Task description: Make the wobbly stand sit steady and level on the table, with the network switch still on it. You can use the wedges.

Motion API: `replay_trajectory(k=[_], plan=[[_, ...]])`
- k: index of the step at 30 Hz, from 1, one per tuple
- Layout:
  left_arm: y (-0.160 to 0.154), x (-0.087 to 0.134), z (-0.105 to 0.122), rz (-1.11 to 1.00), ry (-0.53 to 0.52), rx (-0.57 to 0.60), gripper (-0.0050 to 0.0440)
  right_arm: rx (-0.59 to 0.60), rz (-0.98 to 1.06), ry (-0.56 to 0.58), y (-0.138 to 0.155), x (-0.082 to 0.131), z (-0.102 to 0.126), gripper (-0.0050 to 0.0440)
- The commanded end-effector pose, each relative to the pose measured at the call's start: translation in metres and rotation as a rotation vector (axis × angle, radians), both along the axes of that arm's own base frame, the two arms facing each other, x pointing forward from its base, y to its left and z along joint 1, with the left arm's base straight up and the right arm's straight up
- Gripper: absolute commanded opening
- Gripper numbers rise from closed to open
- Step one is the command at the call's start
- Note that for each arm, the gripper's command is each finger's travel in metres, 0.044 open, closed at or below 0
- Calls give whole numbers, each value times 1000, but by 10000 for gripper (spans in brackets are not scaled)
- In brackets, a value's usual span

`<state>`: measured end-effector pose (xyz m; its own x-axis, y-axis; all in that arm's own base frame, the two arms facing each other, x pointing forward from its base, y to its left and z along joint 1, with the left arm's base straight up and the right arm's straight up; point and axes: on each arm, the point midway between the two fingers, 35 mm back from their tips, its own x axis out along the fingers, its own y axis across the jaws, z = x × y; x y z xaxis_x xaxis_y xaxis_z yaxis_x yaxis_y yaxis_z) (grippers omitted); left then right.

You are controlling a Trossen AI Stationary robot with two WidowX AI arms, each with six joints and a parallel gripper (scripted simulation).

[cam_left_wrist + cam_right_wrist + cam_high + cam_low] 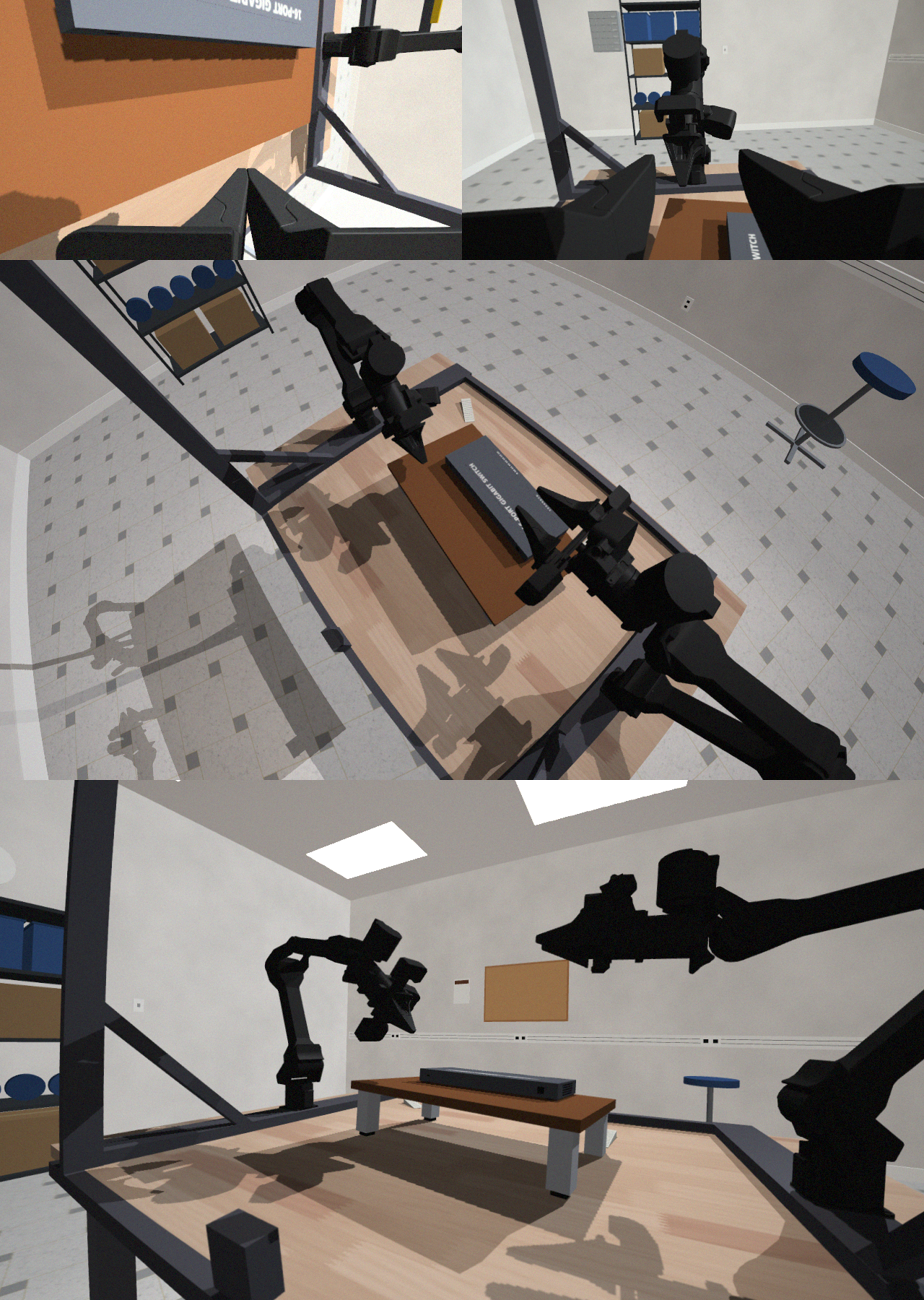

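Observation:
The brown stand (471,550) (594,1102) (144,126) (686,231) has grey legs; black feet show under three, none under the far right leg in the exterior view. Any gap or tilt is too small to tell. The dark grey switch (500,482) (491,1080) (180,22) (741,224) lies on it. One white ribbed wedge (468,409) (411,1103) lies off the stand's left-arm end. Another wedge (610,1138) is beside the far right leg; contact is unclear. My left gripper (424,459) (413,1030) (245,177) is shut, empty, above the stand. My right gripper (529,499) (540,941) is part open, empty, high above the switch.
The wooden table (362,596) (388,1225) has a dark frame (529,427) (154,1245) around it. An upright post (97,344) (88,973) with a diagonal brace (174,1064) rises at one corner. Both arms reach over the stand from opposite ends.

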<state>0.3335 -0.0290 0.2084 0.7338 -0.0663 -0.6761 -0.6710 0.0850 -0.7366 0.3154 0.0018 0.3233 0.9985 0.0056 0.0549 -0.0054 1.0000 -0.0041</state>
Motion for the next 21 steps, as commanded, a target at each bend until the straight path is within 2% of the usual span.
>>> replay_trajectory(k=[1,13,17,21], plan=[[-2,2,10,52,17,-59,-50,5,-4,-20,-1,-2,7,187],[-9,-14,-17,397,285,-328,-50,5,-4,-20,-1,-2,7,187],[-9,-16,-19,418,301,-341,-50,5,-4,-20,-1,-2,7,187],[-11,-21,-25,546,377,-403,-50,5,-4,-20,-1,-2,7,187]])
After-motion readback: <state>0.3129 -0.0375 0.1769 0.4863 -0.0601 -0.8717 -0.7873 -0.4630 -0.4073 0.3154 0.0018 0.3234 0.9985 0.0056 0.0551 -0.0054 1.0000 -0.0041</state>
